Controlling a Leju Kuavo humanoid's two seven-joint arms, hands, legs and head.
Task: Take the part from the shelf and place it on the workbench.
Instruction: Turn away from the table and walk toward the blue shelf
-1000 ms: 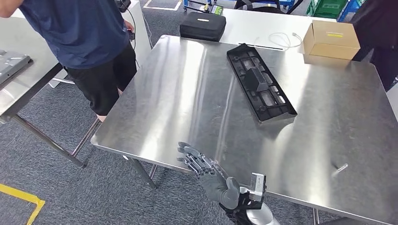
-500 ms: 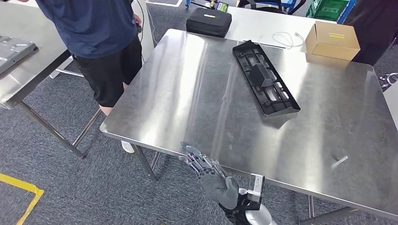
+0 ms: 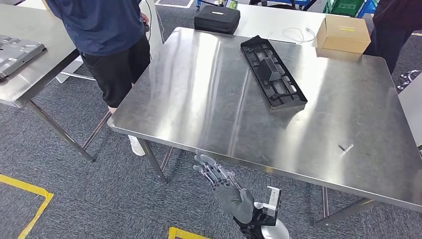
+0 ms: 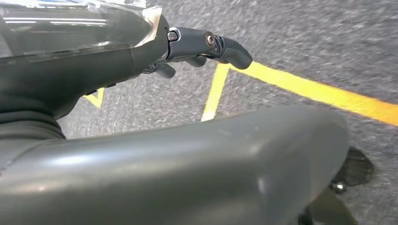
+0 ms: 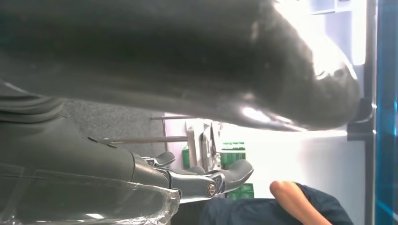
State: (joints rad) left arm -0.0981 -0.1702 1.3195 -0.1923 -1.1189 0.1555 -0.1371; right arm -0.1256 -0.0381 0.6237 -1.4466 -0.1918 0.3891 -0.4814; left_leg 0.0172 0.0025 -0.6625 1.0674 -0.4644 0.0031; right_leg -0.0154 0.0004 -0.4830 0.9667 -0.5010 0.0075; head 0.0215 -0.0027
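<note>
The part, a long black plastic panel point(image 3: 272, 73), lies flat on the steel workbench point(image 3: 199, 99), toward its far middle. My right hand point(image 3: 226, 186) hangs low in front of the bench's near edge, over the carpet. Its fingers are spread and hold nothing, and it is well short of the part. In the right wrist view the fingers point(image 5: 206, 180) are stretched out with nothing in them. In the left wrist view my left hand point(image 4: 197, 44) hangs over the grey floor, fingers lightly bent and holding nothing.
A person in a blue shirt point(image 3: 104, 30) stands at the bench's far left corner; another point(image 3: 393, 20) stands at the far right. A cardboard box point(image 3: 343, 32) and a black case point(image 3: 216, 19) sit behind. A small bolt point(image 3: 346, 148) lies near the right front. Yellow tape point(image 3: 25, 209) marks the floor.
The whole picture has shifted: the camera has drawn back from the bench. My right hand, earlier over the bench's front edge, now lies below it over the carpet. The part has not moved.
</note>
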